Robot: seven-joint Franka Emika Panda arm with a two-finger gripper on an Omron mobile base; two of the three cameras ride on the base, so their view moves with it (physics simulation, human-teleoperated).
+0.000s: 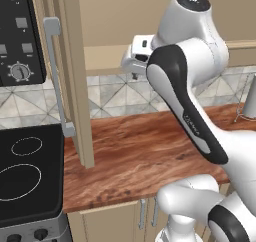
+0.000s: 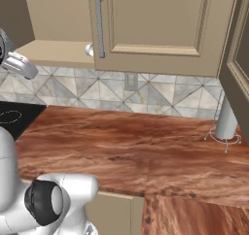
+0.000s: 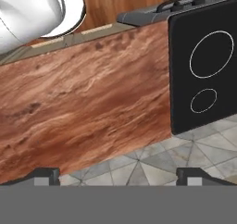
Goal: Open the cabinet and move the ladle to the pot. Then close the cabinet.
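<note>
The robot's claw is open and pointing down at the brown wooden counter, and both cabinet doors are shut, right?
Not quite. One cabinet door is swung open, as the left base view shows. The rest holds: the claw is open above the wooden counter.

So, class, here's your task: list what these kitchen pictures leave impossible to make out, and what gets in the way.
- cabinet inside: in the left base view the arm covers part of it; in the right base view the shut door hides the other half.
- grey upright item: its top is hidden by the angled door in the right base view, and it is cut by the right edge in the left base view.
- cooktop: cut by the hand view's edge.
</note>
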